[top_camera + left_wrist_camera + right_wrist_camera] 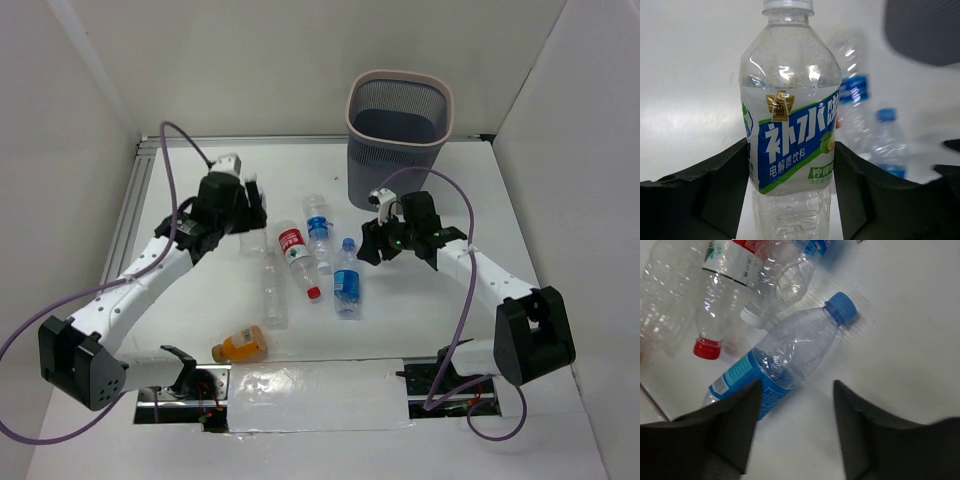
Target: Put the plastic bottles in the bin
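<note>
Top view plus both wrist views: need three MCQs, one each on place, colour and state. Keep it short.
1. The orange bottle lies:
A. alone near the near edge of the table
B. inside the bin
C. upright by the far wall

2. The cap of the nearest bottle to the right gripper is:
A. red
B. blue
C. white

3. The left gripper is:
A. open and empty
B. open over the orange bottle
C. shut on a labelled bottle

Answers:
1 A: the top view shows it apart from the cluster of other bottles.
2 B: the right wrist view shows a blue cap on it.
3 C: both fingers press the sides of its blue and green label.
</note>
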### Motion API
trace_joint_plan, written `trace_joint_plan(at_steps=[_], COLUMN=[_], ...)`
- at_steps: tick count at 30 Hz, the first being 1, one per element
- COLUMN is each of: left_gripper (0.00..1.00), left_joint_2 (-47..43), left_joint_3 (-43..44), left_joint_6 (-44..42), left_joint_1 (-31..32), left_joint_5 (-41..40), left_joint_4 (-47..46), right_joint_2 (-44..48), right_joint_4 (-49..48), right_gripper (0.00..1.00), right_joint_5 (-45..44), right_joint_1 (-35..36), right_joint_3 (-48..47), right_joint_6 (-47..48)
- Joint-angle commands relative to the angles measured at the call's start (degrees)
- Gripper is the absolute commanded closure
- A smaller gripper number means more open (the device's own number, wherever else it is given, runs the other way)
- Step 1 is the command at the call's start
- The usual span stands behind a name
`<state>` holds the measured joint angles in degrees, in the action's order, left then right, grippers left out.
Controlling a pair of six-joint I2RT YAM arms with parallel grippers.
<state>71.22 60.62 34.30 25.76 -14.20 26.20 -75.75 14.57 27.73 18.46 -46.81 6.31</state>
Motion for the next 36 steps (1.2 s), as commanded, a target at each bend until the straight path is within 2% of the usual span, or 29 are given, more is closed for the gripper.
trace_joint_plan(at_steps=[1, 2, 4, 8, 9, 12, 13, 17, 19, 20, 22, 26, 27, 29, 31, 32, 33, 35, 36], left_gripper=[0.87, 0.87, 0.88, 0.90, 0.90, 0.90, 0.90, 0.91, 0.91, 0.92, 0.92, 0.90, 0.87, 0.71, 0.52, 0.35, 0.27, 0.13, 0.10], left_joint_2=[0.0, 0.9, 4.2, 11.6, 13.1, 19.6, 21.1, 30.1, 37.8, 40.4, 44.7, 52.5, 54.2, 58.7, 61.1, 61.1, 61.9, 61.9, 61.9], left_joint_3=[9.8, 12.0, 18.0, 29.4, 33.7, 38.8, 41.0, 47.3, 53.3, 60.0, 64.1, 71.1, 73.1, 76.6, 78.2, 78.9, 79.0, 79.5, 79.5], left_joint_6=[-5.1, -5.7, -6.4, -7.0, -5.7, -3.0, -0.1, 9.2, 12.0, 13.8, 15.3, 14.8, 13.4, 10.9, 7.6, 6.4, 6.4, 5.6, 5.1], left_joint_1=[0.7, 0.7, 1.4, 2.8, 3.4, 3.4, 3.9, 3.9, 3.9, 3.9, 4.6, 7.2, 8.2, 9.3, 10.1, 10.1, 10.7, 10.7, 11.2], left_joint_5=[4.1, 6.0, 12.0, 20.9, 23.7, 26.6, 27.6, 27.6, 27.6, 26.9, 25.7, 15.6, 13.9, 10.7, 8.3, 7.7, 7.7, 7.1, 6.4], left_joint_4=[-3.3, -4.6, -7.8, -16.0, -20.0, -27.8, -34.1, -48.0, -48.0, -48.0, -49.6, -53.5, -53.5, -51.9, -51.9, -51.9, -51.9, -51.2, -50.7], right_joint_2=[-0.2, 0.3, 0.9, 1.5, 2.1, 2.8, 3.4, 4.5, 5.3, 6.0, 6.7, 8.3, 8.3, 9.1, 9.7, 10.2, 10.2, 10.2, 10.2], right_joint_4=[-2.3, -2.3, -2.3, -2.3, -2.3, -2.3, -2.3, -2.8, -2.8, -2.8, -2.8, -2.8, -2.8, -2.8, -3.3, -3.3, -3.3, -3.9, -4.5], right_gripper=[0.43, 0.59, 0.68, 0.67, 0.66, 0.64, 0.63, 0.62, 0.60, 0.59, 0.57, 0.56, 0.56, 0.55, 0.47, 0.45, 0.38, 0.33, 0.32], right_joint_5=[0.6, 0.6, 0.0, -1.1, -1.1, -1.6, -1.6, -1.6, -2.2, -2.2, -2.9, -2.3, -2.3, -2.3, -2.3, -2.3, -1.8, -1.3, -1.3], right_joint_1=[0.9, 0.9, 0.9, 0.9, 0.9, 0.9, 0.9, 0.9, 0.9, 0.9, 0.9, 0.9, 0.9, 0.9, 0.9, 0.9, 0.9, 0.9, 0.9], right_joint_3=[0.0, 0.6, 1.2, 2.4, 2.4, 3.5, 4.1, 5.5, 6.0, 6.0, 7.2, 8.3, 8.8, 9.4, 9.4, 9.9, 9.9, 9.9, 10.4], right_joint_6=[1.1, 1.1, 1.6, 1.6, 2.2, 2.7, 2.7, 3.4, 3.9, 3.9, 4.4, 4.4, 4.4, 4.4, 4.4, 4.4, 4.4, 4.4, 3.6])
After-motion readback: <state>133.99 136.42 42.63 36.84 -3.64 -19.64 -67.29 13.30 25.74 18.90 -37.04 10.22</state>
